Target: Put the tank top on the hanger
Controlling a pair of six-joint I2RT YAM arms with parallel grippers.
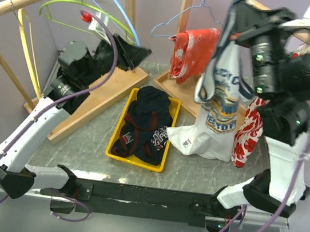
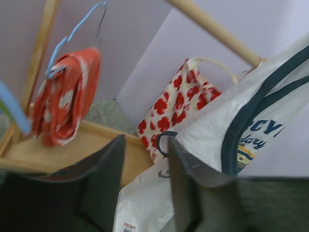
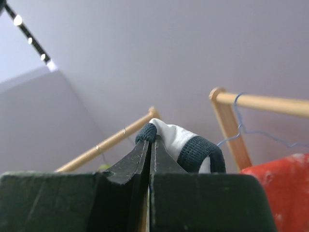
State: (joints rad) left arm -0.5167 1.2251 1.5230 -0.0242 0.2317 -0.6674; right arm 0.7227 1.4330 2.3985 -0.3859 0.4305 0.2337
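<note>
The tank top (image 1: 216, 110), white with navy trim and a printed graphic, hangs from my raised right gripper (image 1: 237, 6), and its hem rests on the table. In the right wrist view the right gripper (image 3: 151, 139) is shut on a navy-trimmed shoulder strap of the tank top (image 3: 176, 139). The yellow hanger (image 1: 26, 40) hangs empty on the wooden rail at the far left. My left gripper (image 1: 136, 53) is open and empty by the left rack, apart from both. In the left wrist view the left gripper (image 2: 145, 145) faces the tank top (image 2: 212, 137).
A lime-green hanger (image 1: 72, 7) and a light-blue hanger (image 1: 116, 4) hang on the left rail. A red floral garment (image 1: 191, 52) hangs on a hanger behind. Another floral garment (image 1: 249, 132) hangs beside the tank top. A yellow tray (image 1: 120, 124) holds dark clothes.
</note>
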